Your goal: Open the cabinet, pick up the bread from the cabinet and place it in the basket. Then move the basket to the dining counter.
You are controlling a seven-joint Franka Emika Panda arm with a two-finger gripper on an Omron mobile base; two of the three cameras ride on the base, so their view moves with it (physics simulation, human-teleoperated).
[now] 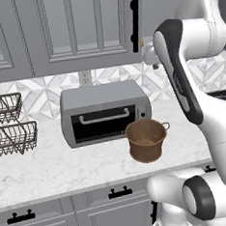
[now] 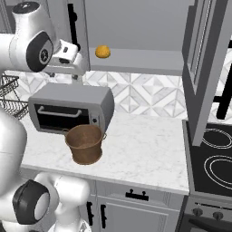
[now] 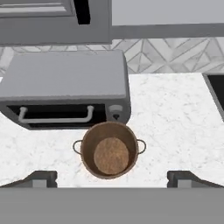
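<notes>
My end effector (image 3: 112, 177) is spread wide and holds nothing, high above the basket (image 3: 109, 149), which stands upright on the marble tabletop (image 2: 145, 149) just in front of the toaster oven (image 2: 68, 108). The cabinet (image 2: 136, 27) stands open, its right door (image 2: 201, 68) swung out, and the bread (image 2: 103, 51) sits on its shelf.

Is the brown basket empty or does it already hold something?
Empty: the hand view shows the basket's bare bottom; the bread sits on the cabinet shelf.
</notes>
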